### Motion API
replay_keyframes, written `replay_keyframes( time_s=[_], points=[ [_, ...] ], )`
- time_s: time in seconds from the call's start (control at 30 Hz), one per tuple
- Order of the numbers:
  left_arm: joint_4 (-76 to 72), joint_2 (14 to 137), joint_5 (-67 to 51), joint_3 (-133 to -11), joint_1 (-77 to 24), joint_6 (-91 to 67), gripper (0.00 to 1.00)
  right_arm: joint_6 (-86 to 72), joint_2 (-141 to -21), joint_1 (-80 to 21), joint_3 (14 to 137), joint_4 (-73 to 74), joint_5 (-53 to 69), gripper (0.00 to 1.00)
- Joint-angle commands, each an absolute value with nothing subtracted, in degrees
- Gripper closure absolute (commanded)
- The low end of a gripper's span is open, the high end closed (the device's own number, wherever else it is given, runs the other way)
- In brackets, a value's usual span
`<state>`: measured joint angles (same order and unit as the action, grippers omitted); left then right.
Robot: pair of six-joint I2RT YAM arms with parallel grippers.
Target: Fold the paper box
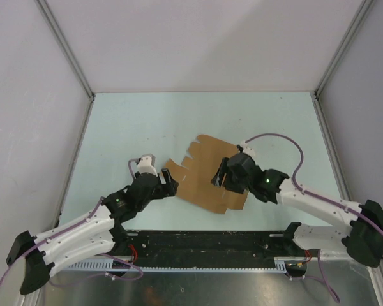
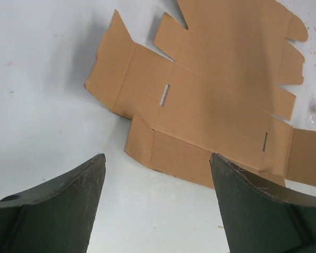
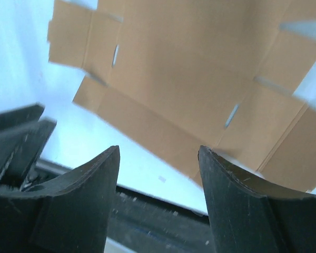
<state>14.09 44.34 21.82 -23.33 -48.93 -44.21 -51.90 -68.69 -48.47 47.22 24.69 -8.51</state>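
Paper box (image 2: 210,116) — matt brown cardboard

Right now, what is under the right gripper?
The paper box, an unfolded flat brown sheet on the table, lies beneath the open right gripper. From above, the gripper covers part of the sheet near its right edge, so what is beneath that patch cannot be seen.

The paper box (image 2: 210,105), a flat die-cut thin cardboard sheet, is plain brown. The tabletop (image 1: 147,121) is pale mint green. The left pincer (image 2: 158,155) and right pincer (image 3: 158,148) are black.
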Motion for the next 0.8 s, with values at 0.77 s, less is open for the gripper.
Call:
replay_keyframes(
  time_s=[0.77],
  points=[
    [-6.4,47.1,12.3,-12.1,-43.4,-37.9,0.13,-117.6,-61.3,-78.5,28.6,30.5,-32.9,0.32]
  ],
)
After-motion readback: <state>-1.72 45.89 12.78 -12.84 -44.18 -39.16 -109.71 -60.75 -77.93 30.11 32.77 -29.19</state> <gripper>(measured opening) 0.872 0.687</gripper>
